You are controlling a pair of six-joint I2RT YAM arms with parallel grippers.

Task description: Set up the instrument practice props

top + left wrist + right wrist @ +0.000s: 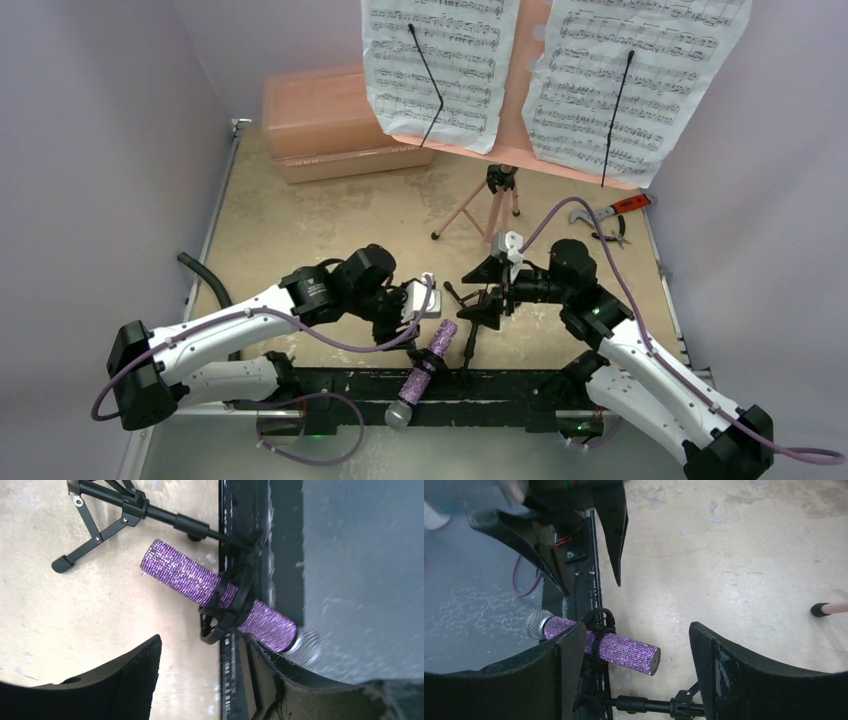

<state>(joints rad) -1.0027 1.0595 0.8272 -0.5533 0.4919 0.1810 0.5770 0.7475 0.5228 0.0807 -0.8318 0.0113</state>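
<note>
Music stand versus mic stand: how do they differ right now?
The music stand is pink and stands upright at the back. The mic stand is black and lies on its side at the near edge. The music stand carries white sheet-music pages. The mic stand has the purple microphone clipped to it. Both have tripod legs.

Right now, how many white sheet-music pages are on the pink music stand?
2. One white sheet-music page sits on the left half of the pink perforated music stand; the second page sits on its right half. More pages behind them would be hidden.
</note>
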